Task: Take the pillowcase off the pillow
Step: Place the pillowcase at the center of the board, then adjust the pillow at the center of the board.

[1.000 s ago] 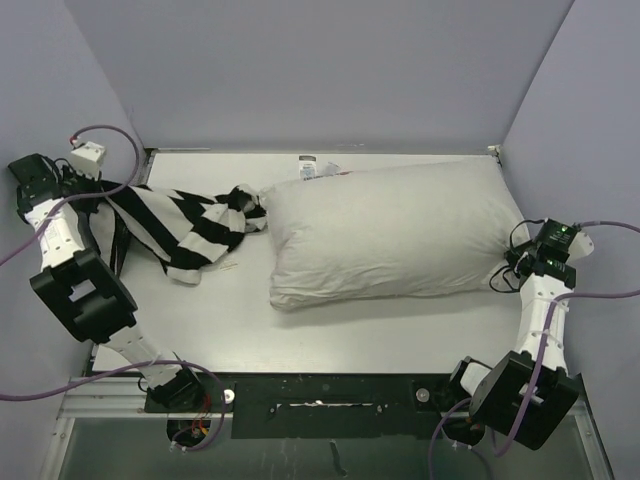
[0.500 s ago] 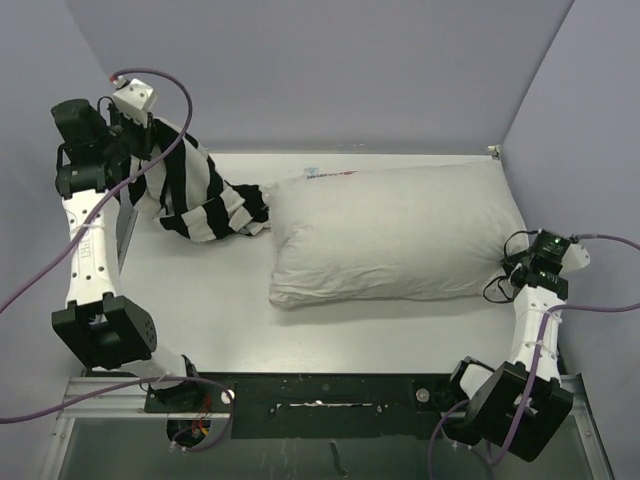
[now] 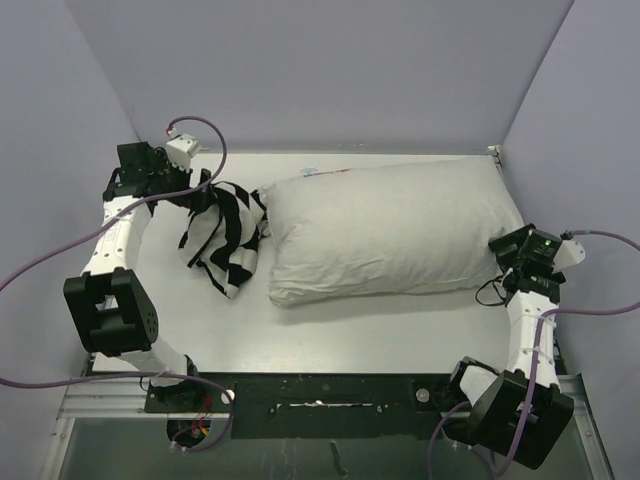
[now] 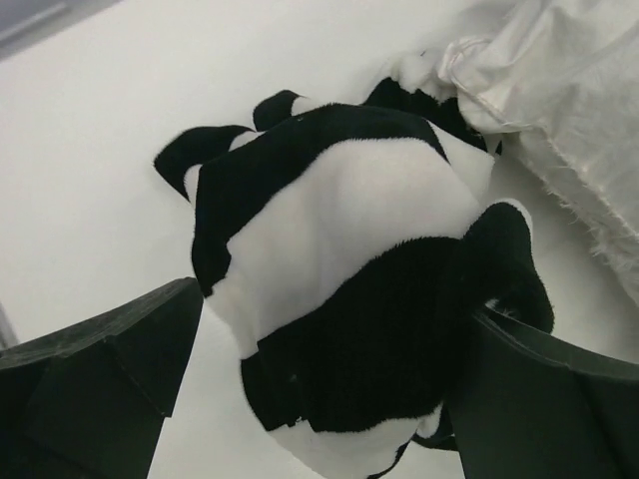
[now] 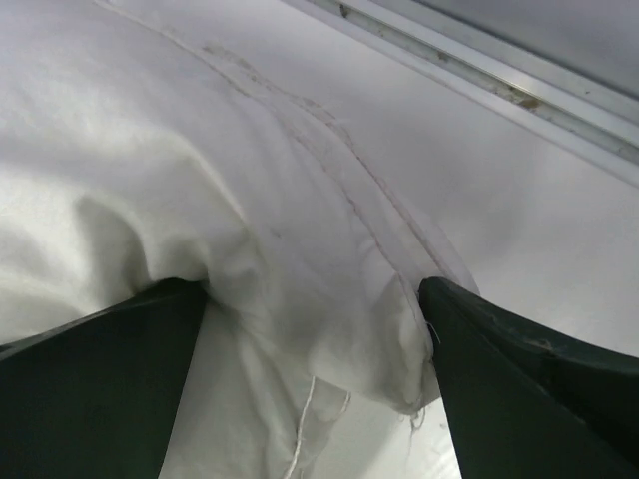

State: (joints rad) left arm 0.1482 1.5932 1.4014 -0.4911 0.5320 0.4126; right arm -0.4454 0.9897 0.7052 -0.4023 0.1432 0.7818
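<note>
The plain white pillow (image 3: 390, 230) lies across the middle of the table, bare. The black and white striped pillowcase (image 3: 225, 238) sits in a bunched heap against the pillow's left end. My left gripper (image 3: 200, 190) hangs over the top of that heap. In the left wrist view its fingers (image 4: 120, 349) stand wide apart, and the pillowcase (image 4: 339, 230) sags between them, brushing the right one. My right gripper (image 3: 500, 262) is at the pillow's right end. Its open jaws straddle the pillow's seamed corner (image 5: 329, 299) without pinching it.
Purple walls close in the table on the left, back and right. A small printed label (image 3: 325, 172) shows at the pillow's far edge. A metal rail (image 5: 479, 75) runs along the table edge near the right gripper. A black rail (image 3: 320, 400) with the arm bases lines the front.
The left arm has moved sideways toward the pillow and opened, and the pillowcase has dropped into a heap. The right jaws have opened off the pillow's corner.
</note>
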